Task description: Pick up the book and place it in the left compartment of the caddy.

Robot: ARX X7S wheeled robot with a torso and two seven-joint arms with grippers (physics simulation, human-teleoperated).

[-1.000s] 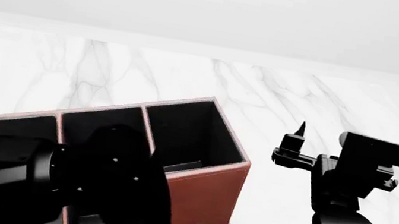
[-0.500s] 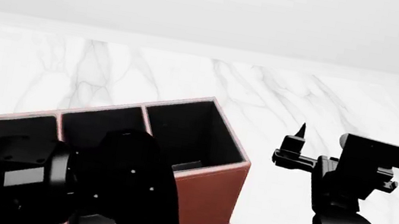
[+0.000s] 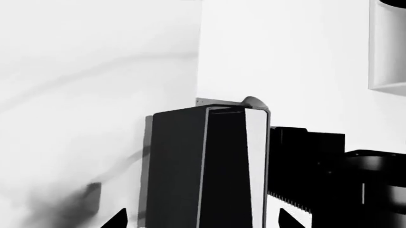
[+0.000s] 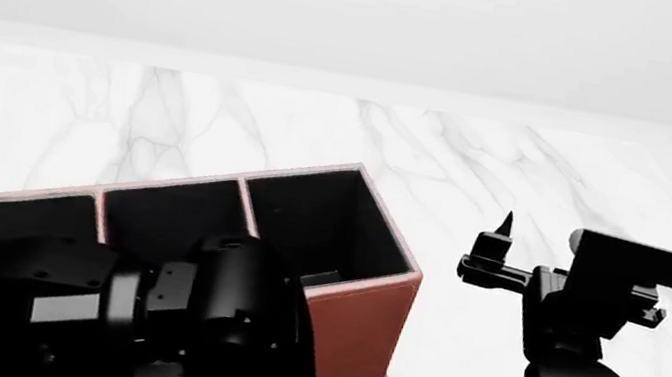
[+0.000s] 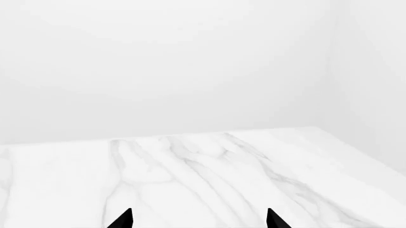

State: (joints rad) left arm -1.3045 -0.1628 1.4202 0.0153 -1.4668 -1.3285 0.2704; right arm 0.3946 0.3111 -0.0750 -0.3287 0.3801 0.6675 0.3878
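In the left wrist view the book (image 3: 190, 161), black with white page edges (image 3: 256, 161), stands between the tips of my left gripper (image 3: 201, 221). The jaws are open, with a small gap on each side of the book. In the head view my left arm (image 4: 194, 318) covers the front of the reddish-brown caddy (image 4: 356, 318) and hides the book and gripper. The caddy's leftmost visible slot (image 4: 8, 216) is black-lined and partly hidden. My right gripper (image 4: 497, 239) is open and empty over bare marble (image 5: 198, 221), to the right of the caddy.
The white marble table (image 4: 476, 160) stretches behind and to the right of the caddy, up to a plain white wall. In the left wrist view black robot parts (image 3: 317, 171) stand beyond the book, and a white body (image 3: 388, 47) shows at one corner.
My left arm has swung rightward and lower across the caddy's front in the head view. The right arm has barely moved.
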